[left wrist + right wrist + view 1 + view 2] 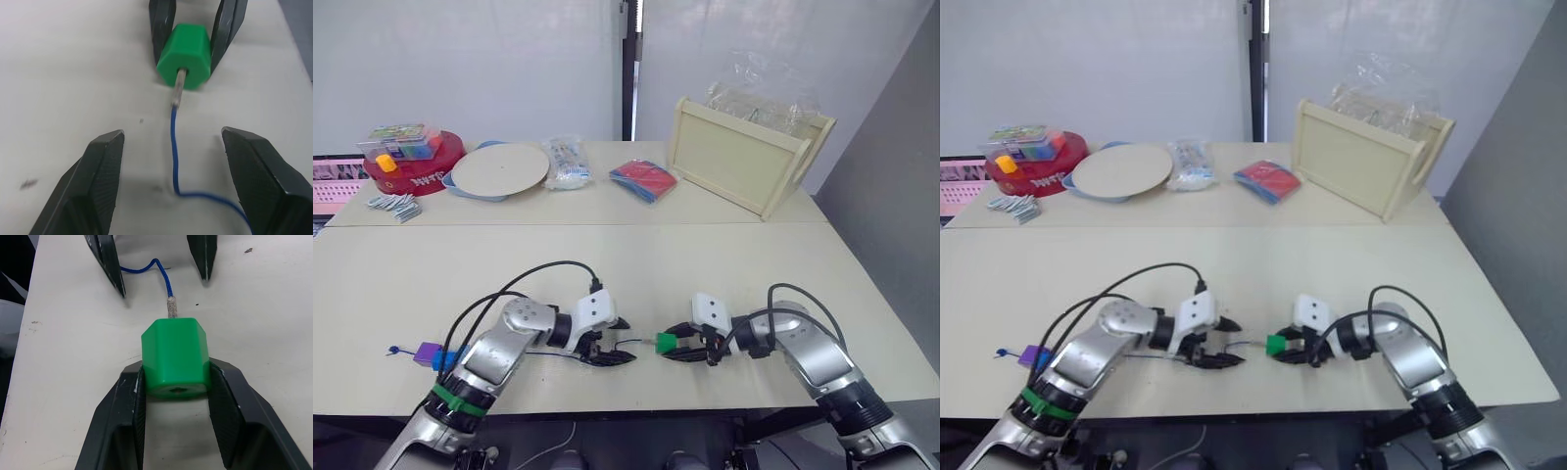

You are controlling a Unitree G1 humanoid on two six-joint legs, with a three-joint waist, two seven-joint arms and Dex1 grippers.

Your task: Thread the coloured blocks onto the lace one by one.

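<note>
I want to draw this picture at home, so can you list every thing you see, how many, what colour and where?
Green block: one, green, held in the right claw, the lace's tip in its hole.
Lace: one, dark blue with a pale tip, on the near table between the claws.
Purple block: one, purple, near table, at the lace's far end, a blue block beside it.
Round plate: one, cream, far table.
Red tin: one, red, far table's left end, a clear box of coloured bits on top.
Wooden tray: one, pale wood, far table, right, clear plastic inside.
Red-and-blue packet: one, far table, middle.
Left claw: black, open around the lace.
Right claw: black, shut on the block.
</note>
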